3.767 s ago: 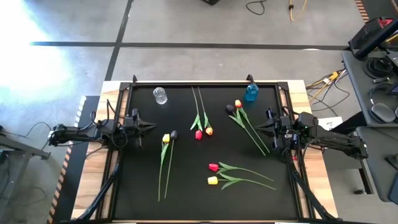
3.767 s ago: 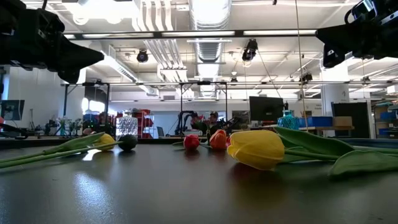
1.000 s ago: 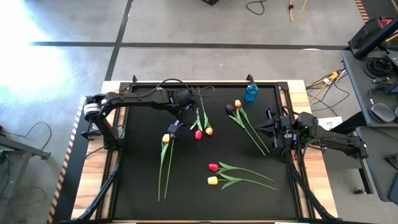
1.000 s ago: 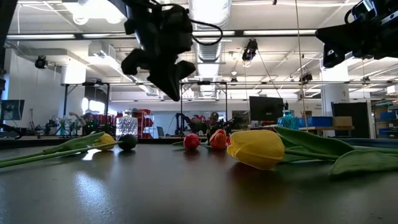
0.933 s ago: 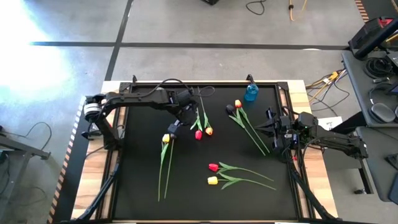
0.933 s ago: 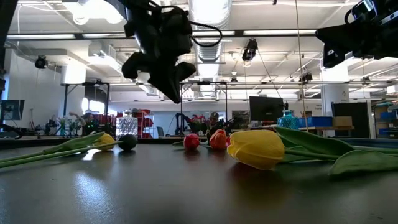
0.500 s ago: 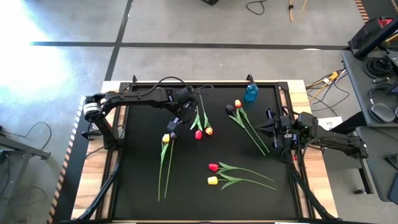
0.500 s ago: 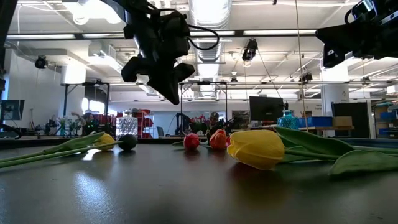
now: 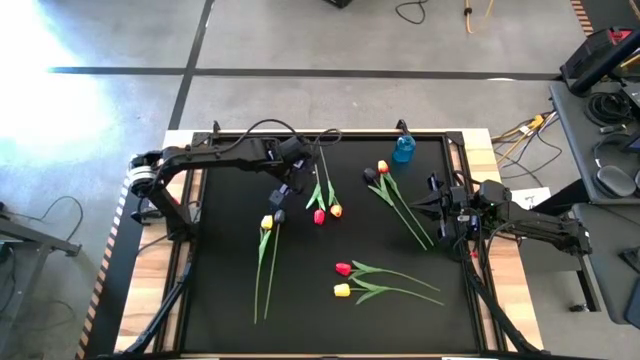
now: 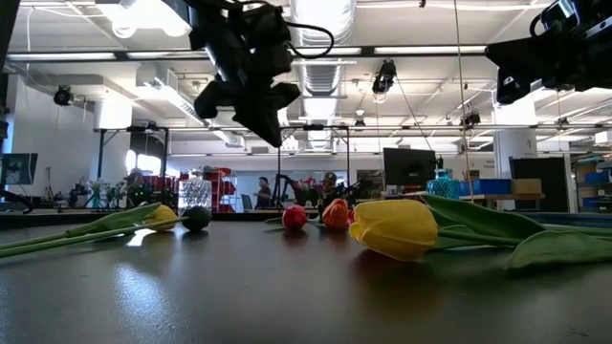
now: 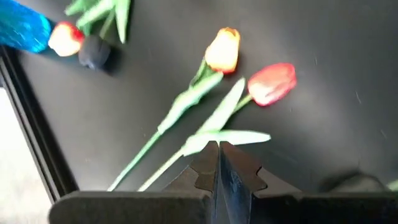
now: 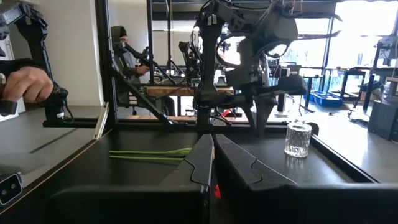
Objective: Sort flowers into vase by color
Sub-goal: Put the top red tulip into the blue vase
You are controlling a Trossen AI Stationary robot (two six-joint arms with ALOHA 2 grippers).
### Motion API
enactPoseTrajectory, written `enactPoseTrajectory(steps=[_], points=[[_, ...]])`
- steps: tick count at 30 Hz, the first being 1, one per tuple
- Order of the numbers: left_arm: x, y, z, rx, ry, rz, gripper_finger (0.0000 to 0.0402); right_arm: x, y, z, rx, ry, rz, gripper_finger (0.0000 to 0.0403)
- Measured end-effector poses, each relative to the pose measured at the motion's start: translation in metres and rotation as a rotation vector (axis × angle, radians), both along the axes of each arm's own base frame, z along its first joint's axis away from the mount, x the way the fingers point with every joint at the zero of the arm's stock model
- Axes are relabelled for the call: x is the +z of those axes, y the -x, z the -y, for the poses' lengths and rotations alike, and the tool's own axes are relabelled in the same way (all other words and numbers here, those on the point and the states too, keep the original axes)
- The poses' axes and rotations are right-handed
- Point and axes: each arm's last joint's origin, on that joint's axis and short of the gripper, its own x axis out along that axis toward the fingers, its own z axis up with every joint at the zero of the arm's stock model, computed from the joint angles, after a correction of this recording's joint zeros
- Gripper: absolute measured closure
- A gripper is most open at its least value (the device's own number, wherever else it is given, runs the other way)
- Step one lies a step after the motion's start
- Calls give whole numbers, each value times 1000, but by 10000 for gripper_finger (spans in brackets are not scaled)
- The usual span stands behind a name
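the left gripper has swung from the table's left edge out over the middle of the black table, and in the last second has drawn back slightly toward the far edge. it now hangs in the air just beside the red tulip, on its left and a little farther back. its fingers are pressed together and hold nothing, so no flower has been picked up and the sorting has not started; this looks like the approach to a first pick.

all the flowers lie flat on the table. close to the red tulip on its right is an orange-yellow tulip, their stems running side by side toward the far edge. left of the red tulip lie a yellow tulip and a dark purple tulip. right of it, farther back, are an orange tulip and another dark one. nearer the front lie a pink tulip and a second yellow tulip.

a blue vase stands at the far edge, right of the red tulip. a clear glass vase stands at the far left, hidden from above by the left arm.

the right gripper waits at the right edge, fingers together, empty.

the red and orange-yellow heads and their leaves lie close together, so gripping one stem may drag the other. a person sits beyond the table.
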Motion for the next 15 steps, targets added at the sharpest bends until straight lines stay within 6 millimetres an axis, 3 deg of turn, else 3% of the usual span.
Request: enactPoseTrajectory(steps=[7,15], points=[[-2,7,-13,36,2,-29,401,0,0,0,0,0,0,393],[-2,10,-38,76,83,49,401,0,0,0,0,0,0,393]])
